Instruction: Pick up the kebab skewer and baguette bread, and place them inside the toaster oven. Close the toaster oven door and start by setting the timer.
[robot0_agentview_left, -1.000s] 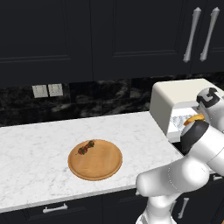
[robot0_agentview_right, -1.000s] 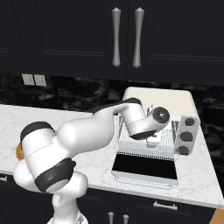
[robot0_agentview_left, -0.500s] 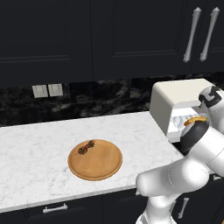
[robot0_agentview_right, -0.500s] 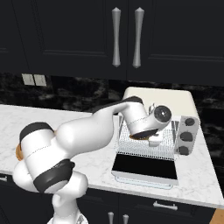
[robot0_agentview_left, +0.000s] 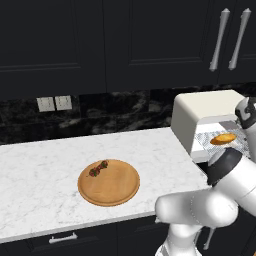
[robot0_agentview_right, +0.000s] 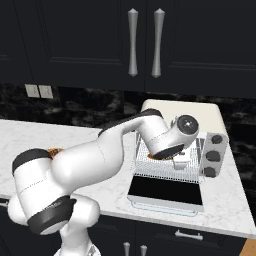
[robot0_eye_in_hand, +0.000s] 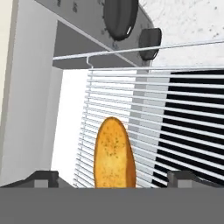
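gripper: my gripper (robot0_eye_in_hand: 113, 181) stands spread wide inside the toaster oven (robot0_agentview_left: 200, 117) mouth, a fingertip (robot0_eye_in_hand: 41, 178) on either side of the loaf and neither touching it; nothing is pinched

baguette bread: the baguette bread (robot0_eye_in_hand: 114, 154) lies on the wire rack (robot0_eye_in_hand: 175, 113), lengthwise across the bars, toward the rack's back; from the left base view it (robot0_agentview_left: 223, 138) sits just inside the opening

kebab skewer: the kebab skewer (robot0_agentview_left: 98, 168) rests on the round wooden board (robot0_agentview_left: 109, 182), toward the board's far-left rim, well apart from the oven; the board sits near the front edge of the marble counter (robot0_agentview_left: 45, 170)

toaster oven door: the toaster oven door (robot0_agentview_right: 166, 192) hangs dropped open, flat in front of the rack; knobs (robot0_agentview_right: 213, 155) stand on the right panel

step, as I judge it: bread delivered; skewer, door and timer are not yet done

risk: pulling out, a finger could catch the loaf and roll it off the rack's front edge onto the door; lifting too steeply, my hand could strike the upper lip of the opening; the thin skewer may slip from a loose or off-centre pinch
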